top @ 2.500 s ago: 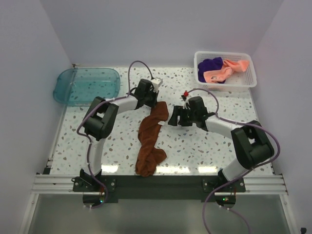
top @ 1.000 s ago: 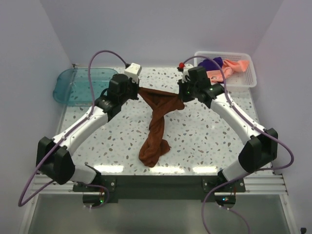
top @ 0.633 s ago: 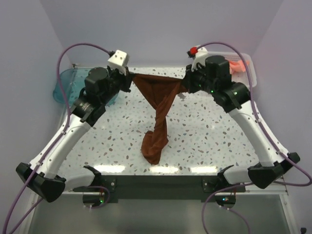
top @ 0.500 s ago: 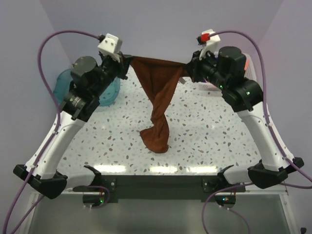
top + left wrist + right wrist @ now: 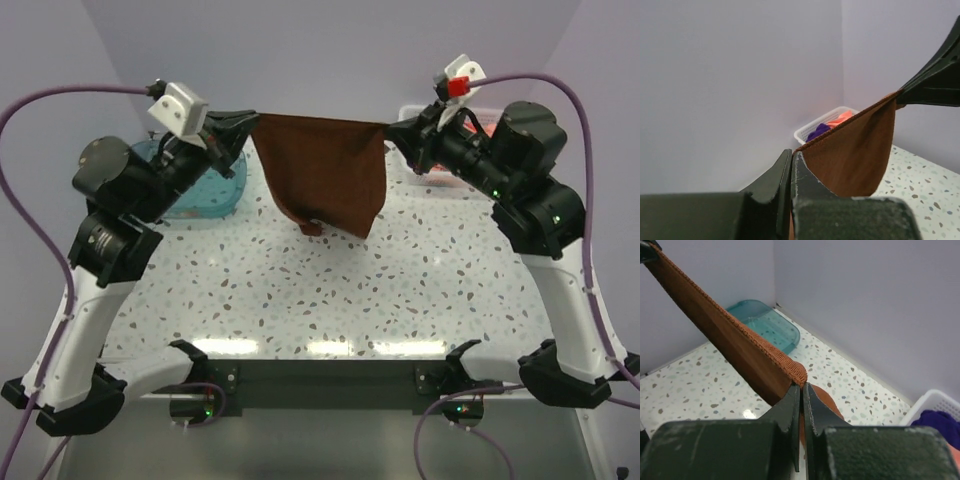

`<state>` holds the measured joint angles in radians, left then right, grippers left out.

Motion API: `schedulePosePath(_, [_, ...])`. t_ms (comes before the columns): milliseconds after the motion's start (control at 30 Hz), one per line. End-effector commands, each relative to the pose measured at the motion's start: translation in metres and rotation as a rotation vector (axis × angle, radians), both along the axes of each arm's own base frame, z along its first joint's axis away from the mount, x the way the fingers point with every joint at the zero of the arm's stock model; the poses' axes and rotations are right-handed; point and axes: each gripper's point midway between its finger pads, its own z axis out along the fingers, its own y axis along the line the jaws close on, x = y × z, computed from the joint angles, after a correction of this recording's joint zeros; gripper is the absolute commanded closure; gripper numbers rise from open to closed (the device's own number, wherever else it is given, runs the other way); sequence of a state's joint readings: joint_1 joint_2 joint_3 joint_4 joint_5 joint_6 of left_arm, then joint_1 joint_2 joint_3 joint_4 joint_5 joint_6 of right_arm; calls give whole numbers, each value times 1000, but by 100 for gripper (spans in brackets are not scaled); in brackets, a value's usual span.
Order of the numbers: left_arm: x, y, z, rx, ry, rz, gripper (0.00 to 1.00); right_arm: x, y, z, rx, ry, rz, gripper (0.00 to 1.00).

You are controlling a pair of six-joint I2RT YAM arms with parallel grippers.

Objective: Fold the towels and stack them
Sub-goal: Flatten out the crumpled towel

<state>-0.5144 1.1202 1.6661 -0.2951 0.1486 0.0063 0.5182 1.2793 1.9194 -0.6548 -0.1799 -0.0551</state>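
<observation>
Brown towel (image 5: 325, 175) hangs taut above the tabletop (image 5: 400, 290), left fingers (image 5: 232, 124) and right fingers (image 5: 403, 131) each clamped on a top corner. I'd lower it level, tension even, bottom edge first.

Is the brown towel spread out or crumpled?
Spread out. The brown towel hangs as a flat sheet, its top edge pulled straight between the left gripper and the right gripper, each shut on a corner.

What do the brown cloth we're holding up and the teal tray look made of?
The rust brown towel looks like soft, matte terry or woven cloth: it hangs limp, with a ribbed hem in the right wrist view. The teal tray looks like glossy translucent plastic: the speckled tabletop seems to show through it.
</observation>
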Motion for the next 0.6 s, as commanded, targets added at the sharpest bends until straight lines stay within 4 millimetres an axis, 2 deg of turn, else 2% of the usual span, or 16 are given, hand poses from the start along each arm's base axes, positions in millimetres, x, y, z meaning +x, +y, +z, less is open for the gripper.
schedulePosePath(0, [-59, 46, 65, -63, -221, 56, 100, -47, -39, 43, 3, -151, -34, 100])
schedulePosePath(200, [-93, 55, 91, -95, -258, 14, 100, -83, -62, 79, 37, -239, -47, 100])
schedulePosePath(267, [-97, 54, 94, -104, -255, -7, 100, -86, -64, 85, 49, -255, -53, 100])
schedulePosePath(333, [-93, 52, 92, -105, -236, -3, 100, -82, -61, 85, 60, -246, -52, 100])
schedulePosePath(433, [-64, 51, 76, -100, -153, 64, 100, -66, -55, 74, 49, -199, -65, 100])
schedulePosePath(467, [-42, 53, 64, -93, -97, 129, 100, -51, -54, 66, 35, -170, -99, 100])
schedulePosePath(533, [-13, 54, 41, -69, -28, 209, 100, -30, -51, 50, 7, -121, -142, 100])
schedulePosePath(567, [13, 56, 24, -40, 12, 288, 100, -9, -51, 36, -21, -86, -197, 100])
